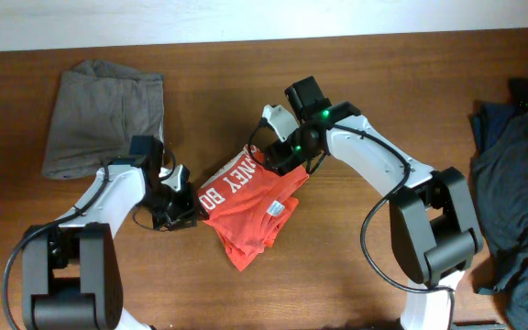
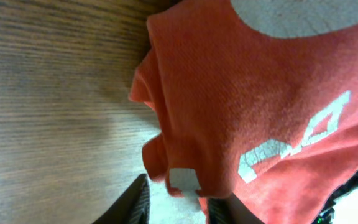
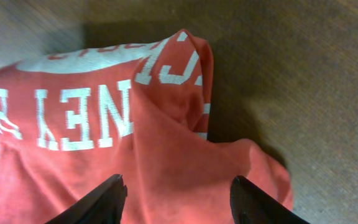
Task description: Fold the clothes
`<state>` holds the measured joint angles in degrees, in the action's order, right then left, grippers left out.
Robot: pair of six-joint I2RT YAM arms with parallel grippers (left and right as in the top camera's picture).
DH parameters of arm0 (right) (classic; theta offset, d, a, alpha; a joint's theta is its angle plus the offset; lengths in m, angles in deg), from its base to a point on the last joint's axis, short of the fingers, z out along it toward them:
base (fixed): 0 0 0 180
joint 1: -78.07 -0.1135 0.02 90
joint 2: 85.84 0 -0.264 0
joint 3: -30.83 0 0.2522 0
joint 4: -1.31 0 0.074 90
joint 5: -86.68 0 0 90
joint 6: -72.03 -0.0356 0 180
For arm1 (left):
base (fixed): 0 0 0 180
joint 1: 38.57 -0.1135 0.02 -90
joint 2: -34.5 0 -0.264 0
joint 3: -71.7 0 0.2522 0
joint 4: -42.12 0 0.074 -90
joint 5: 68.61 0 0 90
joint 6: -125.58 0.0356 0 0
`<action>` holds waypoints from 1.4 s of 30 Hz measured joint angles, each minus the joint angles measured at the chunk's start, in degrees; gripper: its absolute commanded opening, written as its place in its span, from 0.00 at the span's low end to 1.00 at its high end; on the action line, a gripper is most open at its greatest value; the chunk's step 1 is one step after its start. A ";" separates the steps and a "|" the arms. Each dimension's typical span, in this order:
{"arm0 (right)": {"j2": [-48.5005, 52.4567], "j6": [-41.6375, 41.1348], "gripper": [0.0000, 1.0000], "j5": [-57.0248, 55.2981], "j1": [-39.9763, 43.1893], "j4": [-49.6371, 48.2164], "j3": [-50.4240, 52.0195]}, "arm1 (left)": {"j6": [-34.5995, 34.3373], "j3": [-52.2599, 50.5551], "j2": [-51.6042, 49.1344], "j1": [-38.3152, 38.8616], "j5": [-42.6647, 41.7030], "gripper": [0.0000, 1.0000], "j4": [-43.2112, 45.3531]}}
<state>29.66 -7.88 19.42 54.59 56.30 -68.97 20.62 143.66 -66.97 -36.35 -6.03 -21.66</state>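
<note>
Now, left fingers (image 2: 138, 202): parted, with a strip of bare wood showing between them. The shirt's edge and a small piece of the white lettering (image 2: 184, 180) hang into the gap, but I see nothing pinched.
Right fingers (image 3: 114, 194): partly open, poised over a raised crease beside the white lettering (image 3: 73, 118), not clamped on it.
T-shirt (image 1: 250, 206): orange-red, gathered into a rough, narrow bundle at the middle of the tabletop (image 1: 337, 275). It lies slantwise between the two arms with the lettering up.
Why so placed: the left fingers sit at the bundle's left edge and the right fingers at its upper end. I judge this suits taking one edge each to straighten the cloth or fold it over. The layers look uneven, so the fold seems unfinished.
Other clothes: a grey-brown garment (image 1: 104, 115) lies flat at the far left, and a dark blue-grey heap (image 1: 516, 183) sits at the right edge. Both are well apart from the shirt.
Overhead only: shows the whole bundle, both arms and the other garments, but not how far either pair of fingers stands apart.
Left wrist only: shows the piece of lettering, the hanging hem and the bare gap.
Right wrist only: shows the crease and how wide those fingers stand over it.
</note>
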 measured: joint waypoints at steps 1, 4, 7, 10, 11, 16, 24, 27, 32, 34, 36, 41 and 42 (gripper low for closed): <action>0.17 0.42 0.57 -0.59 -0.07 -0.33 0.00 | -0.11 -0.35 0.00 0.00 0.00 0.26 0.50; 0.37 0.94 0.57 -1.57 -0.09 -0.83 0.00 | -0.31 -0.72 0.00 0.00 -0.02 0.25 1.88; 1.11 1.22 0.59 -2.05 -0.11 -0.85 0.00 | -0.33 -0.72 0.00 0.02 -0.02 0.25 3.15; 2.25 2.43 0.55 -1.90 -0.26 -0.85 0.00 | -0.33 -0.72 0.00 0.00 -0.02 0.25 4.22; 2.58 2.73 0.49 -1.92 -0.37 -0.87 0.00 | -0.33 -0.72 0.00 0.00 -0.02 0.25 4.44; 3.02 3.50 0.05 -1.99 -0.83 -0.96 0.00 | -0.33 -0.74 0.00 0.00 0.00 0.20 5.20; 3.02 -1.92 0.04 -5.46 1.77 3.74 0.00 | -0.92 -0.79 0.00 -0.46 2.36 0.01 6.05; 3.02 -3.08 0.11 -5.86 3.61 7.52 0.00 | -0.92 -0.79 0.00 -1.97 3.02 0.01 7.87; 3.02 -4.24 0.36 -7.08 4.63 11.41 0.00 | -0.92 -0.81 0.00 -5.03 3.93 0.01 10.49; 3.02 -4.20 0.39 -7.21 4.61 11.67 0.00 | -0.90 -0.81 0.00 -5.49 3.87 0.02 10.51; 2.91 -4.15 0.44 -7.34 4.76 11.74 0.00 | -0.31 -0.81 0.00 -5.57 2.95 0.08 10.51; -0.92 -4.20 0.52 -7.54 5.62 11.91 -0.11 | 3.21 -0.09 0.00 -5.55 -3.65 0.26 10.58; -2.12 -4.17 0.52 -7.54 5.84 11.91 -0.39 | 3.54 0.31 0.00 -5.57 -5.14 0.28 10.88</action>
<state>27.54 -12.05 11.88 60.42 68.21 -69.36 24.16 143.97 -66.97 -41.92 -11.17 -10.78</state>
